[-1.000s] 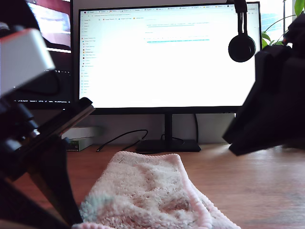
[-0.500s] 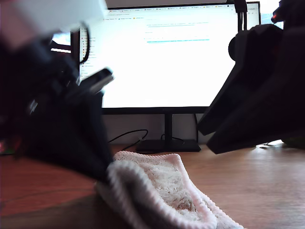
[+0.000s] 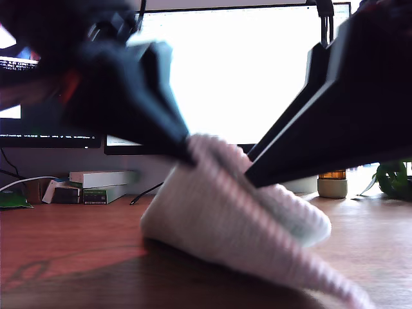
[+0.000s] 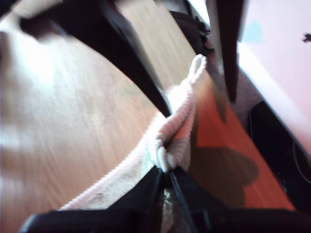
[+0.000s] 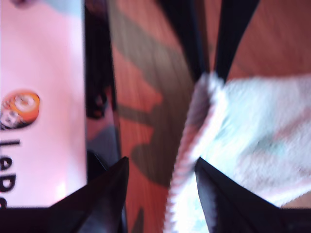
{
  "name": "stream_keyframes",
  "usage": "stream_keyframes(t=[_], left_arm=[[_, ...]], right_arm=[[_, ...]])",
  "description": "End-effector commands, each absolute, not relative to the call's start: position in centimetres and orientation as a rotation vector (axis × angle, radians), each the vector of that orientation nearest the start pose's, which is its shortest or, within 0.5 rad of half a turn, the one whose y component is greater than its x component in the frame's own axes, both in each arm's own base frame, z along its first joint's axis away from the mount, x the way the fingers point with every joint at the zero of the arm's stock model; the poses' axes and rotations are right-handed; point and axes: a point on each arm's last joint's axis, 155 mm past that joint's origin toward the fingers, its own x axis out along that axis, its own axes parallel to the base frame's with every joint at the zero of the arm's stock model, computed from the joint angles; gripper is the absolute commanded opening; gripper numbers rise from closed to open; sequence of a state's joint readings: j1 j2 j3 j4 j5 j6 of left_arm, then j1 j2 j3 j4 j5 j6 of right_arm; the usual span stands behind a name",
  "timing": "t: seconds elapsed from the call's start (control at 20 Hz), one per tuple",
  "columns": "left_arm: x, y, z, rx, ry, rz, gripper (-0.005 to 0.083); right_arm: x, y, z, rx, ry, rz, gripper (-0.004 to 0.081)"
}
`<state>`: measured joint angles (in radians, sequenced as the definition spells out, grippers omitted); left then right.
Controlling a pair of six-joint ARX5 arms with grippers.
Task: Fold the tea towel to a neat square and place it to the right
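In the exterior view, the tea towel [image 3: 238, 225] hung lifted before the monitor [image 3: 238, 71], its lower fold on the desk [image 3: 58, 238]. In the first wrist view, my first gripper [image 4: 167, 167] clenched its corded edge. In the second wrist view, my second gripper [image 5: 160, 167] straddled that edge, jaws parted. It looked soft, light and floppy; best held by the corners.

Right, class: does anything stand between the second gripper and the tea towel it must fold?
Nothing visible does. The tea towel has its corded edge running between the open fingers of my second gripper, and my first gripper pinches the same edge.
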<state>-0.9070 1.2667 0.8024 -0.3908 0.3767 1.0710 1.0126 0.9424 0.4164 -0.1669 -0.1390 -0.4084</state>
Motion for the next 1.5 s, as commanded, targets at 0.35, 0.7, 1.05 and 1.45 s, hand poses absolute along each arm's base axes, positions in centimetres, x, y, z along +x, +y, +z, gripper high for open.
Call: stream_keyframes(t=[0.35,0.7,1.05,1.45], left_arm=[[15.3,-30.7,11.0,1.057,0.234,-1.591,-0.0024],[15.3,-30.3,10.7,1.034,0.289,-1.583,-0.0024],[14.8,-28.2,9.2,1.050,0.419,-1.586,-0.0024],[10.3,-26.5,8.1,0.811,0.770,-1.625,-0.0024]], right_arm=[[14.8,25.7,4.6,-0.745,0.556,1.147,0.0404],[15.1,25.2,3.6,-0.785,0.587,1.128,0.0087],[14.4,24.8,4.0,-0.819,0.643,1.159,-0.0011],[9.6,24.8,8.2,-0.690,0.919,1.315,-0.0011]])
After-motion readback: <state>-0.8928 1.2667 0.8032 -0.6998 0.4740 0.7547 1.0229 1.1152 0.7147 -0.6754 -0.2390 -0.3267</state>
